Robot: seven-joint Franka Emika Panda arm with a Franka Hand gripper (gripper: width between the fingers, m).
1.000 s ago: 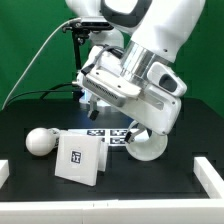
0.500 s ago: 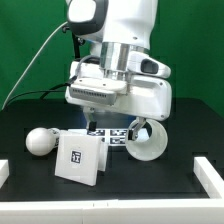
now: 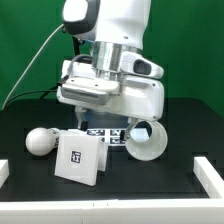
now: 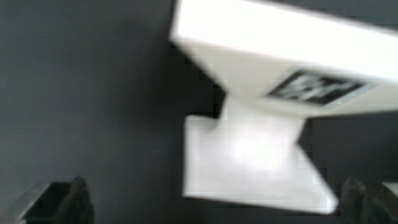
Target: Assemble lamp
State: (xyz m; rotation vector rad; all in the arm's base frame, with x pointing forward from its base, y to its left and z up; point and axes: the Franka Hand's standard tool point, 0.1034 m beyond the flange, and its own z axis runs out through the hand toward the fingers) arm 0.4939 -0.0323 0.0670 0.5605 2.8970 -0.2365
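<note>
The arm (image 3: 110, 60) fills the upper middle of the exterior view, its broad white wrist hanging low over the black desk (image 3: 120, 195). All three lamp parts lie loose on the desk, none joined to another. The flat square base (image 3: 80, 158) sits in the lower middle, slightly left of centre, with its tag facing the camera. The round bulb (image 3: 38, 141) lies just beside it toward the exterior view's left, close to the base's corner. The shade (image 3: 148, 140) lies on its side toward the exterior view's right, its open mouth turned to the camera. The marker board (image 3: 108, 135) shows between base and shade, partly hidden under the wrist. Low white rails (image 3: 208, 172) sit at the lower corners of the frame.

In the wrist view, the claw (image 4: 221, 202) stands wide open and holds nothing. Its dark fingers (image 4: 63, 200) show at two opposite corners of the picture, well apart. Beneath and between them lies a white tagged piece (image 4: 249, 120) on the dark desk, too blurred to tell which lamp part it is.
</note>
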